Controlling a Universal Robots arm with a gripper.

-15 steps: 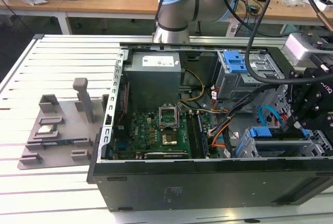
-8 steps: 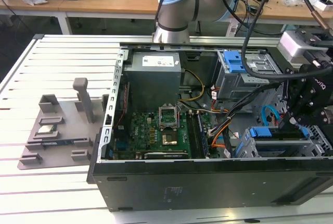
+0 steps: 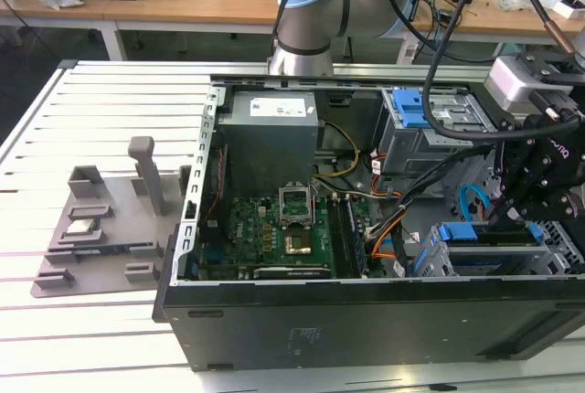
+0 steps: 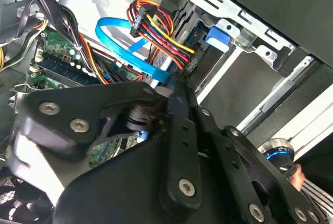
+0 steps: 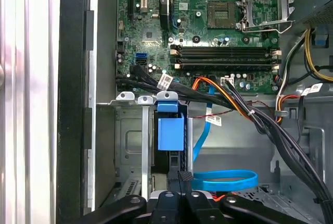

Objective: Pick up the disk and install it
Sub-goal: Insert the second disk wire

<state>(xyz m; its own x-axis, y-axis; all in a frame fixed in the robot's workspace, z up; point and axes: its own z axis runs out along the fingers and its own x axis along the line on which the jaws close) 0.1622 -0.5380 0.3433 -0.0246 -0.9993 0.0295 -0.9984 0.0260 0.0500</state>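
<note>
The hand (image 3: 507, 219) is seen at the exterior view's right, low over the open computer box (image 3: 366, 320), w/ black cables hung from the arm above it. The box is laid on its side on the counter (image 3: 110, 100).

The disk (image 3: 489, 231) is found in the metal cage (image 3: 430, 260) at the near right corner of the box, stood on its edge w/ its blue rails up. In the first wrist view the disk (image 5: 170, 130) is seen end-on as a blue block w/ a dark part under it, slid into a slot of the cage (image 5: 130, 130), between thin silver bars.

The hand's 2 fingers are pressed together; no gap is seen betw. them in both wrist views (image 5: 184, 178) (image 4: 174, 91). Nothing is gripped betw. them. The tips are held right at the dark end of the disk, prob. touching, but that can't be told for sure.

A flat blue cable (image 5: 229, 178) is looped just beside the hand. The green board (image 3: 274, 228) is seen in the middle of the box, well apart from the disk. A grey tray (image 3: 91, 228) w/ small parts is set on the counter at the exterior view's left, beside the box.
</note>
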